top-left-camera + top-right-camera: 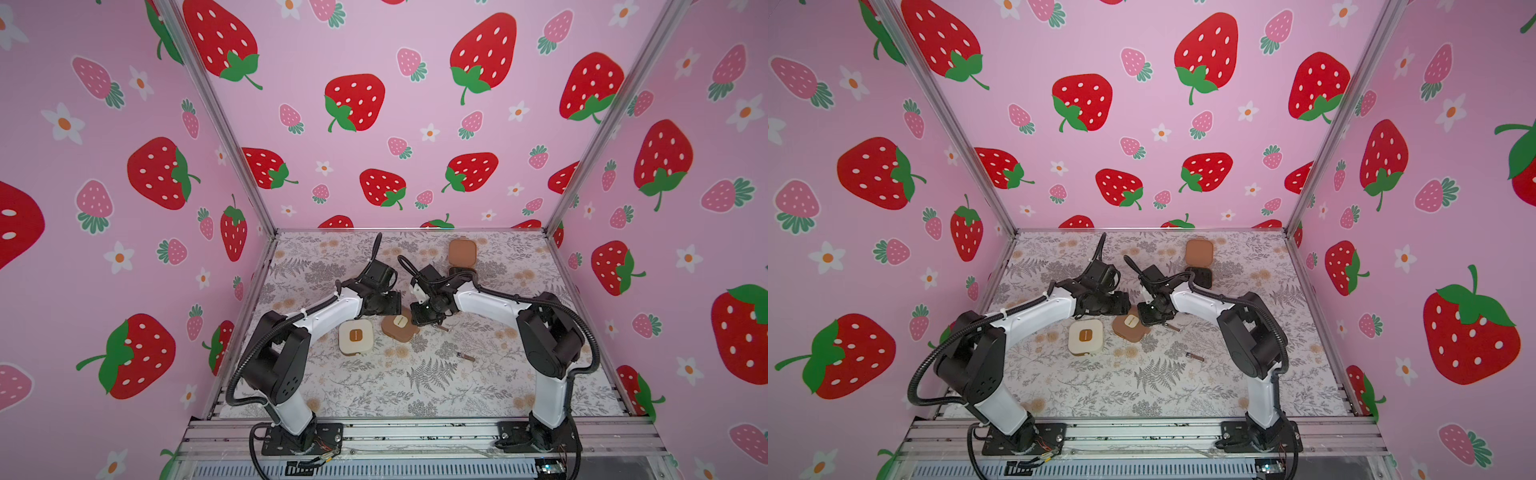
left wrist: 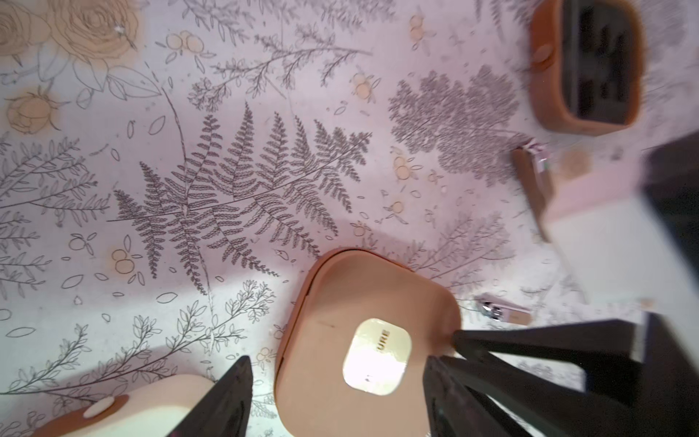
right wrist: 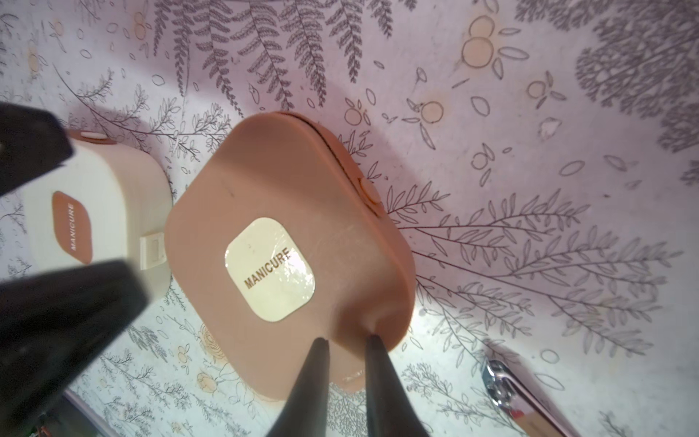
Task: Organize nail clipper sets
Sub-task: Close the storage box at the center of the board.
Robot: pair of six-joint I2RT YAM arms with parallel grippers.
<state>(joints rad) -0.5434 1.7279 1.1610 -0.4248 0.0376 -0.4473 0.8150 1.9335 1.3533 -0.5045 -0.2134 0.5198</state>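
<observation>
Brown rounded-square case (image 3: 287, 242), shut: right claw (image 3: 346, 338) pinches one corner, left claw (image 2: 336, 359) straddles it, jaws apart. We would close left squarely on the body before prying.

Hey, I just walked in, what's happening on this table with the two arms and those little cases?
Two robot arms are sorting manicure cases. The right gripper is pinching one corner of the closed brown case, while the left gripper is open and poised over the same case. The cream case sits closed right beside it. A second brown case lies open at the back of the table, and a loose clipper lies out on the cloth.
</observation>
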